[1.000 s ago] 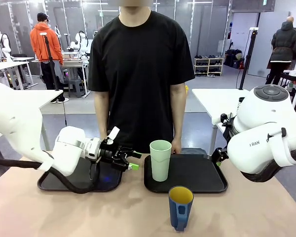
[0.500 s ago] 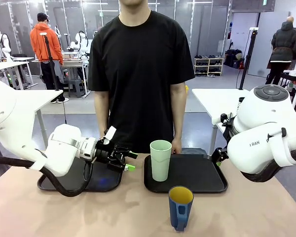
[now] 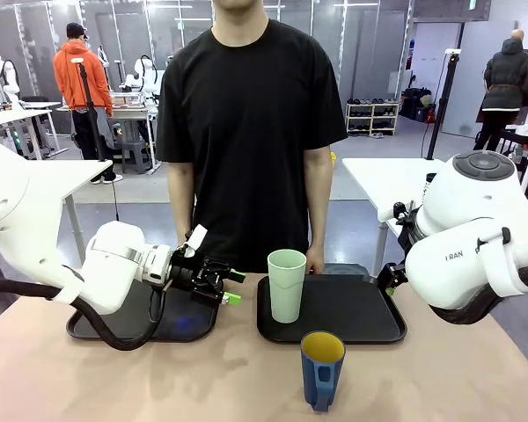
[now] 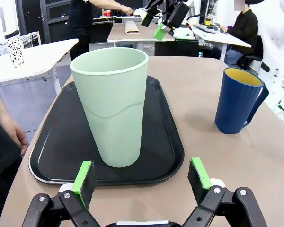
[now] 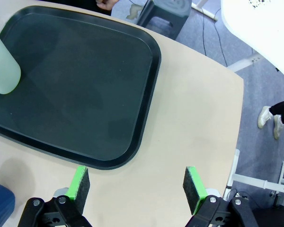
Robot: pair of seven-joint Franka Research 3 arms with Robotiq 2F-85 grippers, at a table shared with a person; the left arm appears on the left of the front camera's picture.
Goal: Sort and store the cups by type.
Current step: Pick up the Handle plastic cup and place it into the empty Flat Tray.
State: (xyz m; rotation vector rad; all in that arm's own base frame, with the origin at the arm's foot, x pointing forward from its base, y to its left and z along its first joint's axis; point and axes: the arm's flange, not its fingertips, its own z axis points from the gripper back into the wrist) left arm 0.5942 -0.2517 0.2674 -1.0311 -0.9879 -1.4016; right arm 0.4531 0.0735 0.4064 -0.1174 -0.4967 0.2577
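Observation:
The pale mint-green tumbler (image 3: pixel 286 286) stands upright on the left end of the right black tray (image 3: pixel 352 315). On the bare tabletop in front of that tray stands the dark blue mug (image 3: pixel 322 369), yellow inside. My left gripper (image 3: pixel 235 287) hovers just left of the tumbler, pointing at it, open and holding nothing. In the left wrist view the tumbler (image 4: pixel 112 104) rises ahead of my left gripper (image 4: pixel 142 172), beyond its green pads (image 4: pixel 84 177), and the mug (image 4: pixel 239 101) is to the right. My right gripper (image 5: pixel 137 189) is open above the table beside the tray (image 5: pixel 85 85); the tumbler (image 5: pixel 2 71) shows at the left edge.
A second black tray (image 3: pixel 187 327) lies under my left arm. A person in a black shirt stands at the far edge, one hand (image 3: pixel 314 261) near the right tray's back rim. My right arm (image 3: pixel 475 237) bulks over the table's right side.
My left arm drew back slightly to the left, away from the tumbler, then held still. The cups and the right arm have not moved.

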